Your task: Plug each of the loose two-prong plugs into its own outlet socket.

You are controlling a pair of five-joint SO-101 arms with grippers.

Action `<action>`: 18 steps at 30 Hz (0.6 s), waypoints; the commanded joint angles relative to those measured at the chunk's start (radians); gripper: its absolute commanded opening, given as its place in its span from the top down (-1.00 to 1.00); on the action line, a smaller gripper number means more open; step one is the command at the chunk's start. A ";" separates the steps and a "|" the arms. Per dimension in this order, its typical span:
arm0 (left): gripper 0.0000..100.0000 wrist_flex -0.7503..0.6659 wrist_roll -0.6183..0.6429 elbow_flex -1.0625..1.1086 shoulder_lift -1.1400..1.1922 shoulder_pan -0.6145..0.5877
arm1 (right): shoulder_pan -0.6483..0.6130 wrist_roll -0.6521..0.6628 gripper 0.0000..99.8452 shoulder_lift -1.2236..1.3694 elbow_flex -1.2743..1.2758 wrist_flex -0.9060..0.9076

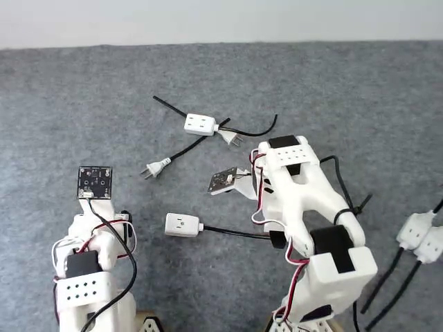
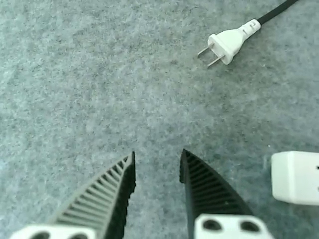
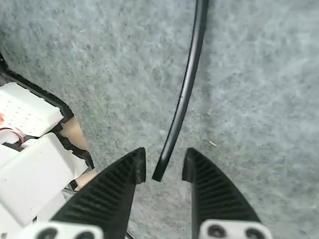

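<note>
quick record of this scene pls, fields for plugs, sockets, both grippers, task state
plugs: near plug and far plug, both loose on the carpet
sockets: far socket and near socket, nothing plugged into either
left gripper: open, holding nothing, over bare carpet
right gripper: open, with a black cord lying between its fingers, not clamped
task state: no plug inserted yet

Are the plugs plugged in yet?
Not yet. Nothing looks done: one white two-prong plug lies loose on the grey carpet, and a second white plug lies beside the white three-socket outlet block, not in it. In hand: nothing; the left tool and right tool are open. Left: both plugs.
</note>
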 commanded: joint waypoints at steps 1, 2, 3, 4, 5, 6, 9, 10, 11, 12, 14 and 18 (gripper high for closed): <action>0.72 -0.026 -0.011 -0.008 -0.011 0.005 | 0.008 0.012 0.71 -0.002 -0.031 -0.010; 0.72 -0.026 -0.011 -0.008 -0.011 0.005 | 0.007 0.012 0.71 -0.002 -0.031 -0.010; 0.72 -0.026 -0.011 -0.008 -0.011 0.005 | 0.007 0.012 0.71 -0.002 -0.031 -0.018; 0.72 -0.026 -0.011 -0.008 -0.011 0.005 | 0.007 0.012 0.71 -0.002 -0.031 -0.027; 0.72 -0.026 -0.011 -0.008 -0.011 0.005 | 0.007 0.012 0.72 -0.002 -0.032 -0.038; 0.72 -0.026 -0.011 -0.008 -0.011 0.005 | 0.008 0.012 0.74 -0.002 -0.032 -0.048; 0.72 -0.026 -0.011 -0.008 -0.011 0.005 | 0.010 0.011 0.91 0.001 -0.055 -0.054; 0.72 -0.026 -0.011 -0.008 -0.011 0.005 | 0.012 0.006 0.98 0.002 -0.066 -0.054; 0.72 -0.026 -0.011 -0.008 -0.011 0.005 | 0.013 -0.009 0.99 0.002 -0.074 -0.054; 0.72 -0.026 -0.011 -0.007 -0.011 0.005 | 0.013 -0.023 0.97 -0.001 -0.080 -0.054; 0.72 -0.026 -0.011 -0.007 -0.011 0.005 | 0.013 -0.029 0.99 -0.002 -0.083 -0.048; 0.72 -0.031 -0.011 -0.007 -0.014 0.005 | 0.010 -0.031 0.98 -0.004 -0.135 0.027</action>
